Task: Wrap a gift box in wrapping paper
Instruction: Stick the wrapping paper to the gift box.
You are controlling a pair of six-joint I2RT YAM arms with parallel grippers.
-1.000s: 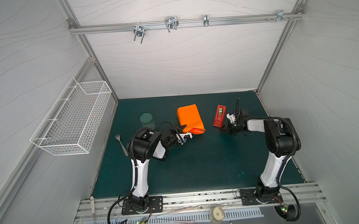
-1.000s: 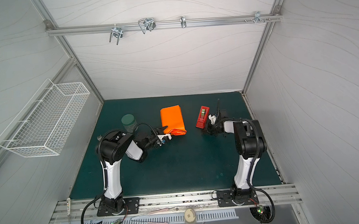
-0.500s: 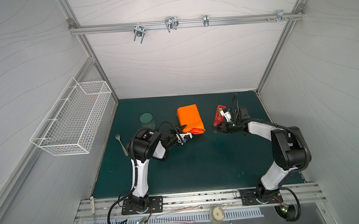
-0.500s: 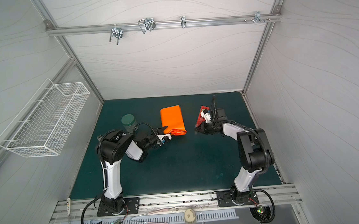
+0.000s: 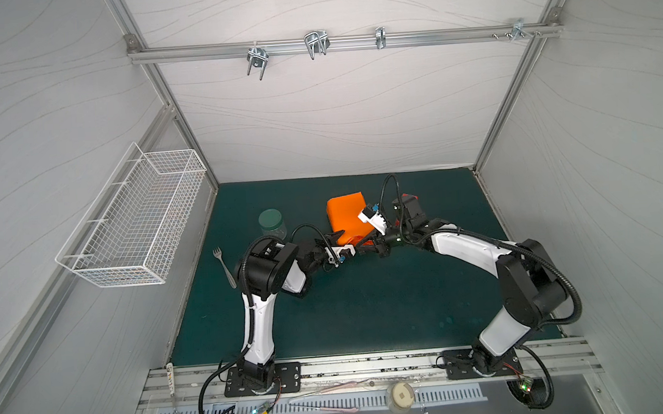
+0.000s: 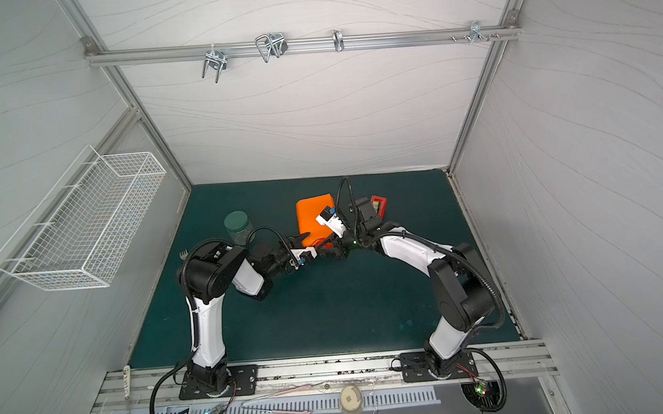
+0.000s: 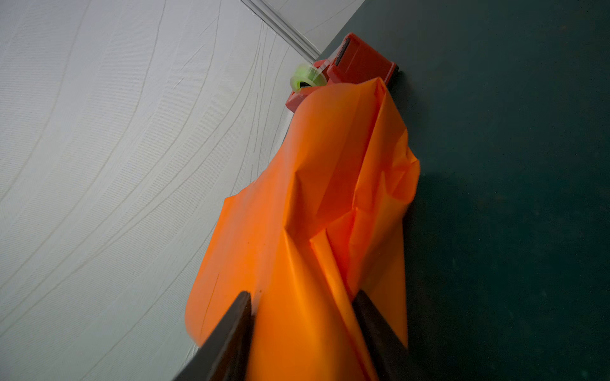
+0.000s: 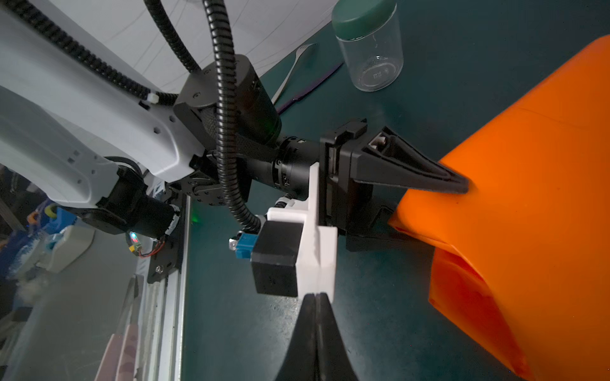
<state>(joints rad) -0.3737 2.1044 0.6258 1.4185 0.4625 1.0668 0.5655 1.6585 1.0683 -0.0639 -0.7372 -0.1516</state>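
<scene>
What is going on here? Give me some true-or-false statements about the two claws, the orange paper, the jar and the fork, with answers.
1. The left gripper clamps the orange wrapping paper. True.
2. The right gripper is wide open. False: its jaws are pressed together.
3. The jar has its green lid on. True.
4. The fork stands inside the jar. False: it lies on the mat, apart from the jar.
5. The tape dispenser is blue. False: it is red.

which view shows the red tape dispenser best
Left wrist view: the tape dispenser shows close with its green roll, partly behind the wrapping paper. Both top views catch only a red sliver past the right arm. Right wrist: absent.
</scene>
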